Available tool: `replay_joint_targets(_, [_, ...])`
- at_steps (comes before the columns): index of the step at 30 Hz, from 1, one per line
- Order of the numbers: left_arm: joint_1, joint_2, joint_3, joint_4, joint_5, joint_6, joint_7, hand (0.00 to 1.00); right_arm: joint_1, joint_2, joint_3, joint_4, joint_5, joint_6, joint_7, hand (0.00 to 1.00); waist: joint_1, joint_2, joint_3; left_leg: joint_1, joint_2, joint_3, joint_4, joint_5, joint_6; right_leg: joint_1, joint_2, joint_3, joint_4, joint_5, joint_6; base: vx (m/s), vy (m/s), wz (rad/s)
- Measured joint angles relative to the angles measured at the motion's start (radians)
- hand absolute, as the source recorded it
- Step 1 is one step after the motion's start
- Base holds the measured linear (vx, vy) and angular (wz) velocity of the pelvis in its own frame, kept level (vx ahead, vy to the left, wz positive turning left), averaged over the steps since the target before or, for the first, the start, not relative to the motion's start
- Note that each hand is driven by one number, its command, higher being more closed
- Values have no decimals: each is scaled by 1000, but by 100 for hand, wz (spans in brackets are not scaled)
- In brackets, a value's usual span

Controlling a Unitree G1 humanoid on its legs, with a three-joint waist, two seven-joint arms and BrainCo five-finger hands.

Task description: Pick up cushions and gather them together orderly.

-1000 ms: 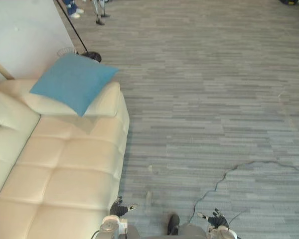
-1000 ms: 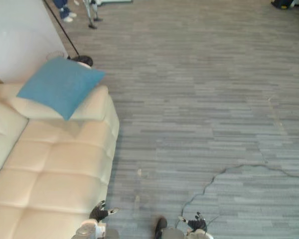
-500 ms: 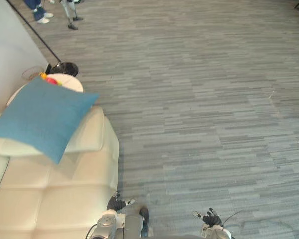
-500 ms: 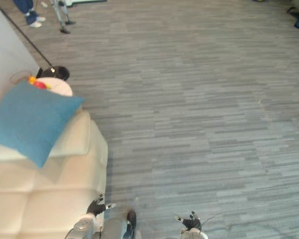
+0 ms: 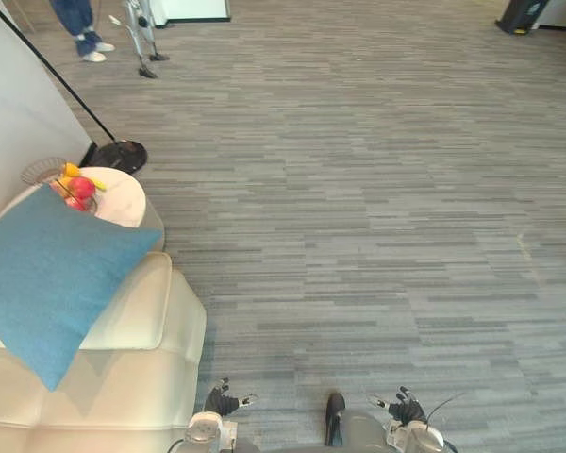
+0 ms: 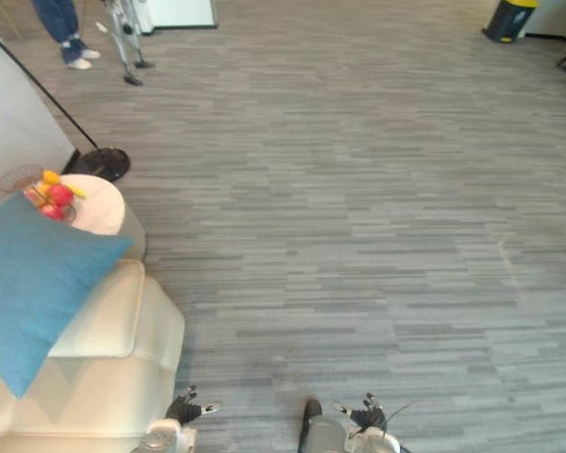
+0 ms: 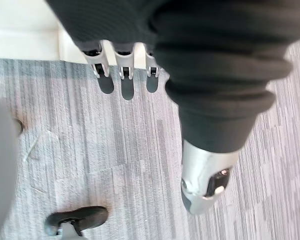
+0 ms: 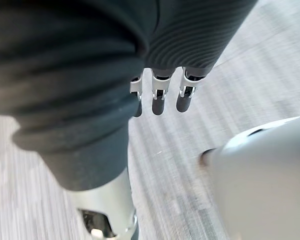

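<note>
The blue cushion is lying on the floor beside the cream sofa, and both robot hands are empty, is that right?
Not quite. The blue cushion is not on the floor; it rests on the cream sofa, over its armrest, as the left eye view shows. The left hand and right hand are indeed empty.

Both arms hanging low, left hand [image 5: 223, 402] at the left side, fingers straight and relaxed, thumb apart, holding nothing, right hand [image 5: 404, 410] likewise, empty.
</note>
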Motion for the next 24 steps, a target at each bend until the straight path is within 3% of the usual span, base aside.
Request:
replay_joint_targets(1, [-4, 5, 1, -7, -4, -3, 0, 0, 7, 1, 1, 4, 1, 1, -1, 0, 6, -3, 9, -69, 21, 32, 142, 7, 8, 79, -3, -32, -50, -11, -11, 291, -161, 70])
replay_joint_targets(2, [-3, 10, 0, -17, -7, -6, 0, 0, 13, 3, 1, 13, 4, 1, -3, 0, 8, -10, 12, -106, 35, 76, 176, -27, 43, 139, -7, -65, -87, -17, -18, 272, -153, 73])
replay_joint_targets(3, [-3, 11, -1, -20, -9, -11, 0, 0, 15, 4, 0, 13, 9, 0, -5, 0, 8, -13, 14, -129, 38, 109, 173, -43, 57, 172, -10, -86, -110, -20, -15, 227, -132, 61])
replay_joint_targets(6, [-5, 13, -5, -40, -11, -16, -1, 0, 13, 4, 1, 11, 17, 0, -10, 0, 7, -26, 19, -188, 5, 244, -92, -40, 86, 251, -27, -159, -185, -30, 8, 232, -50, 64])
replay_joint_targets(7, [-8, 13, -12, -41, -9, -17, -1, 0, 17, 5, 1, 10, 17, 0, -11, 0, 6, -26, 19, -192, -15, 299, -275, 23, 103, 274, -27, -200, -209, -37, 23, 251, 23, 73])
replay_joint_targets(9, [-16, 13, -16, -36, -8, -15, -1, 0, 26, 6, 2, 7, 17, 0, -13, 0, 5, -25, 18, -192, -32, 381, -432, 119, 130, 298, -24, -246, -215, -54, 48, 324, 80, 75])
replay_joint_targets(10, [-18, 15, -23, -37, -7, -13, -1, 0, 26, 6, 3, 7, 17, 0, -15, 0, 7, -27, 19, -191, -35, 416, -468, 215, 186, 312, -22, -258, -212, -68, 69, 389, 109, 67])
replay_joint_targets(13, [-26, 40, -23, -36, -5, -12, -7, 0, 15, 23, 5, 6, 17, 0, -14, 0, 8, -80, 4, -190, -112, 392, -461, 155, 216, 317, -84, -281, -174, -84, 116, 387, 105, 47])
replay_joint_targets(15, [-24, 40, -24, -28, -6, -10, -14, 0, 17, 27, 5, 6, 15, 0, -12, 0, 7, -76, 1, -158, -132, 361, -441, 117, 225, 297, -131, -273, -10, -99, 141, 374, 152, 53])
replay_joint_targets(18, [-21, 54, -53, -15, -10, -2, -23, 0, 24, 45, 2, -5, 12, 0, -6, 0, 1, -75, 1, -63, -154, 278, -446, 72, 239, 201, -189, -194, 389, -99, 161, 370, 115, 72])
replay_joint_targets(20, [-6, 57, -51, -16, -12, 3, -23, 0, 22, 44, 6, -11, 12, -1, -5, 0, 3, -67, 0, 11, -155, 233, -484, 63, 240, 152, -158, -127, 478, -160, 149, 334, 32, 73])
replay_joint_targets(21, [-2, 56, -51, -15, -12, 4, -22, 0, 21, 41, 18, -14, 13, -2, -3, 0, -1, -60, 0, 45, -153, 195, -511, 63, 240, 109, -126, -92, 473, -194, 126, 295, -13, 72])
replay_joint_targets(23, [-5, 48, -47, -16, -13, 4, -22, 0, 20, 37, 24, -30, 15, -9, 10, 0, -5, -52, 4, 67, -140, 126, -520, 53, 233, 24, -61, -16, 370, -217, 97, 299, -79, 103])
replay_joint_targets(24, [-7, 44, -40, -16, -17, 4, -22, 0, 23, 36, 24, -39, 16, -10, 12, 0, -5, -52, 5, 74, -133, 88, -518, 43, 226, -20, -27, 49, 291, -210, 100, 222, -118, 106])
